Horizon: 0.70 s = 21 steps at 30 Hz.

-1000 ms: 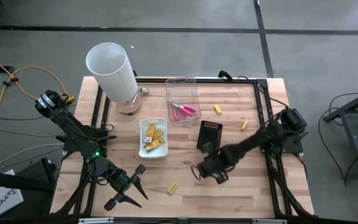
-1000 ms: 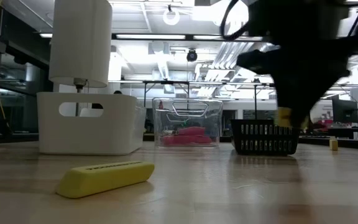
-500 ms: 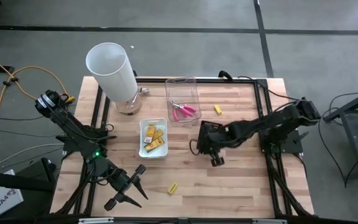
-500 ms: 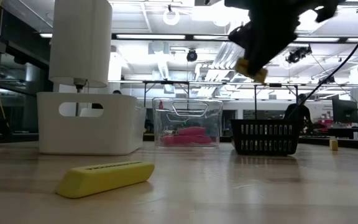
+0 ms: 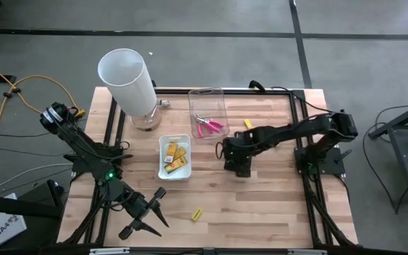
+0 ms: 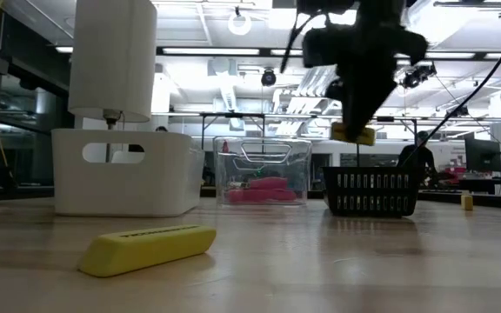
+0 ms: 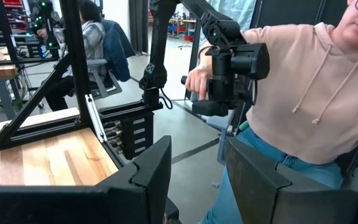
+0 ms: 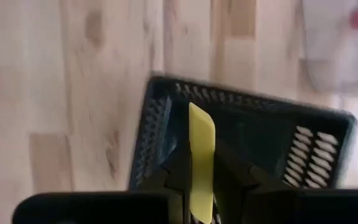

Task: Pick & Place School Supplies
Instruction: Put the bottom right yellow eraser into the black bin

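Note:
My right gripper (image 5: pixel 234 152) hangs over the black tray (image 6: pixel 370 193), shut on a short yellow stick (image 8: pixel 202 130). The same stick (image 6: pixel 355 133) shows in the low view, just above the tray's rim. Another yellow stick (image 5: pixel 197 213) lies flat on the near part of the table, and one more (image 5: pixel 248 124) lies far right of the clear tray (image 5: pixel 207 113), which holds the pink-handled pliers (image 5: pixel 208 127). Yellow packs (image 5: pixel 175 157) lie in the white tray (image 5: pixel 163 145). My left gripper (image 5: pixel 154 211) waits open at the near left. My right gripper pinches the yellow stick between its two fingers (image 8: pixel 178 169), which point down from above. The stick lies level across the fingers, and its ends stick out to the sides. It is lifted clear, hanging over the black tray (image 8: pixel 260 134).
A tall white cylinder (image 5: pixel 127 76) stands at the far left of the table. In the left wrist view a person in a pink hoodie (image 7: pixel 297 99) stands past the table's edge by another arm. Bare wood lies between the white tray and the near edge.
My right gripper, shut on the yellow stick, has risen from the near middle of the table and moved toward the far edge. It has then come down a little over the black tray. The stick has gone with it, lifted clear of the wood.

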Each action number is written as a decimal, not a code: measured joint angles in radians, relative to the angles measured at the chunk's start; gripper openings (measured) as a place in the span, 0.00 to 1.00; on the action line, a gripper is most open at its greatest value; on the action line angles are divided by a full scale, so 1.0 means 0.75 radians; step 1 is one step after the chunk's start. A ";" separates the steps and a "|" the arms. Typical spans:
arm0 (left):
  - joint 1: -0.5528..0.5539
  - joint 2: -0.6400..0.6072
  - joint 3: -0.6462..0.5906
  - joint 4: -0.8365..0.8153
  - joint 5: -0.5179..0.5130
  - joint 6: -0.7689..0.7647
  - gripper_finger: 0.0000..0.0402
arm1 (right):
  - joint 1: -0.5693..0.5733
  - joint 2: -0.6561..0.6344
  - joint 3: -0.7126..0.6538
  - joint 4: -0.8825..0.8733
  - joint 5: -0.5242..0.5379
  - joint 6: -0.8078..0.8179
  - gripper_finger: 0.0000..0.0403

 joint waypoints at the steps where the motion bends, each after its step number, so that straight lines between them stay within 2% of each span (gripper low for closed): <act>1: 0.000 0.000 0.000 -0.003 0.000 0.000 0.36 | -0.005 0.005 0.001 0.004 -0.008 0.009 0.09; 5: 0.000 0.000 0.000 -0.001 0.000 0.000 0.36 | -0.014 0.032 -0.011 0.007 -0.018 0.025 0.09; 15: -0.002 0.000 0.000 -0.001 0.000 -0.019 0.36 | -0.029 0.049 -0.172 0.111 -0.041 0.065 0.10; 21: -0.002 0.000 0.000 0.000 0.001 -0.020 0.36 | -0.030 0.048 -0.173 0.142 -0.076 0.059 0.17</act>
